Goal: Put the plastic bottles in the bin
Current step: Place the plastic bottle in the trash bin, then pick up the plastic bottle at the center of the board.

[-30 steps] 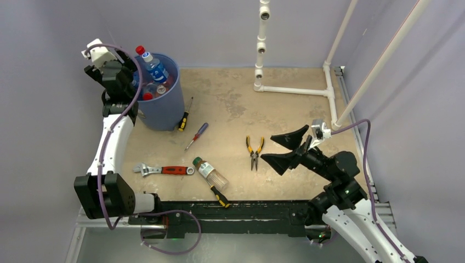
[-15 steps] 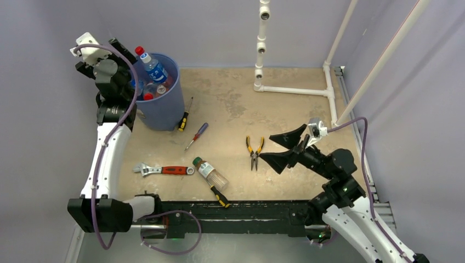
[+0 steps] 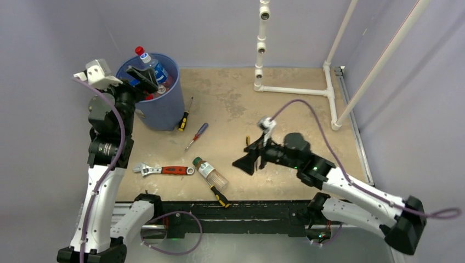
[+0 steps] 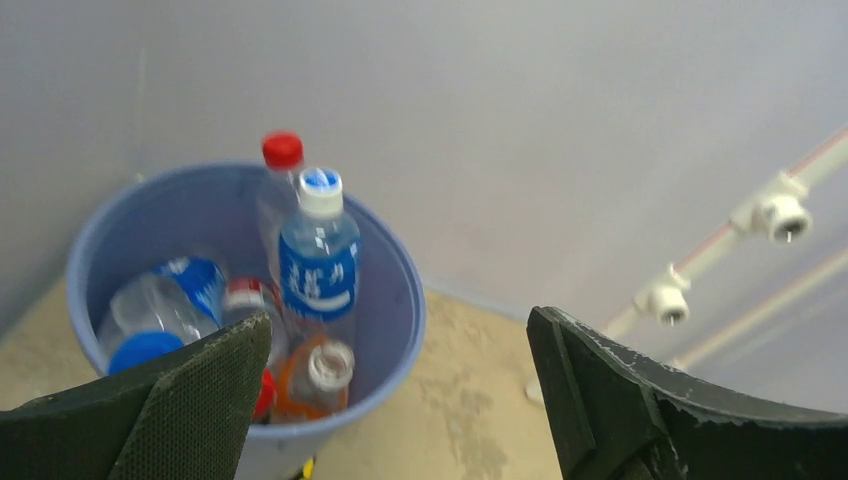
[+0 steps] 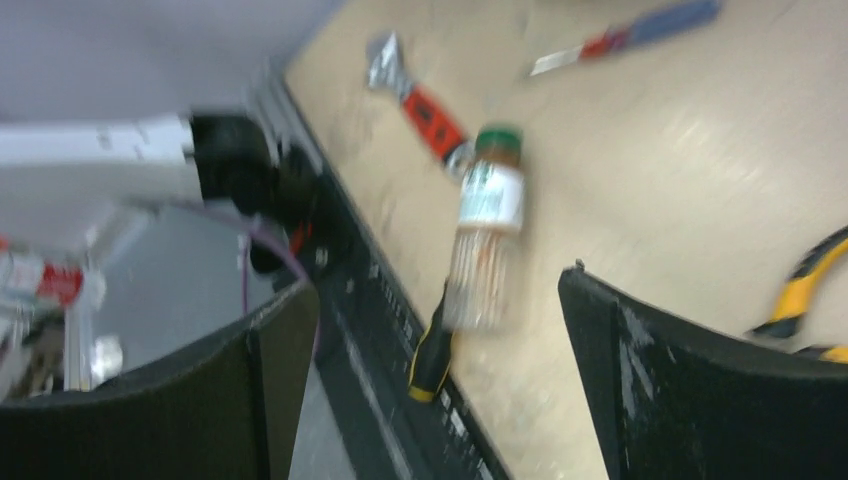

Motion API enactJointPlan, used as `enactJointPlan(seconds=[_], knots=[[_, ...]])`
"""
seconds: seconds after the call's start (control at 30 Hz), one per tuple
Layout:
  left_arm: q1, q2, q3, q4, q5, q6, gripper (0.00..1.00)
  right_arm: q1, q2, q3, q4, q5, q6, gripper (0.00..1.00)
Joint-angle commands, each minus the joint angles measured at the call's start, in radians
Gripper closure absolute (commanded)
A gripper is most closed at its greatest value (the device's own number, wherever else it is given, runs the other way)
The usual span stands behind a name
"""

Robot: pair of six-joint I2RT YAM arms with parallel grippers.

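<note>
One bottle (image 3: 210,172) lies flat, cap pointing far-left

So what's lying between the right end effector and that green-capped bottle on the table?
Nothing: in the top external view the table between the right end effector and the bottle is bare.

Right wrist view: blur smears the lying bottle (image 5: 487,235), label unreadable; the pliers (image 5: 800,290) are cut off at 4 o'clock. Left wrist view: a jaw at 7 o'clock covers part of the bin (image 4: 390,290) and its bottles (image 4: 318,270).
</note>
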Motion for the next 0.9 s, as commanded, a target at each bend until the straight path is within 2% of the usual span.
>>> enactJointPlan(seconds=[0.0,0.17,0.3,0.67,0.87], knots=[[-0.002,-0.042,-0.107,-0.109,0.173,-0.065,0.01,0.231,0.172,0.108,-0.036,0.281,-0.046,0.06],[-0.002,-0.120,-0.265,-0.074,0.232,-0.103,0.01,0.269,0.398,0.171,-0.016,0.314,-0.061,0.05],[-0.002,-0.153,-0.339,-0.059,0.281,-0.095,0.01,0.288,0.516,0.204,-0.007,0.305,-0.096,0.04],[-0.043,-0.216,-0.526,0.024,0.353,-0.077,0.01,0.324,0.684,0.263,-0.005,0.286,-0.143,0.01],[-0.065,-0.227,-0.551,0.072,0.462,-0.071,0.01,0.347,0.732,0.300,-0.012,0.286,-0.148,0.01]])
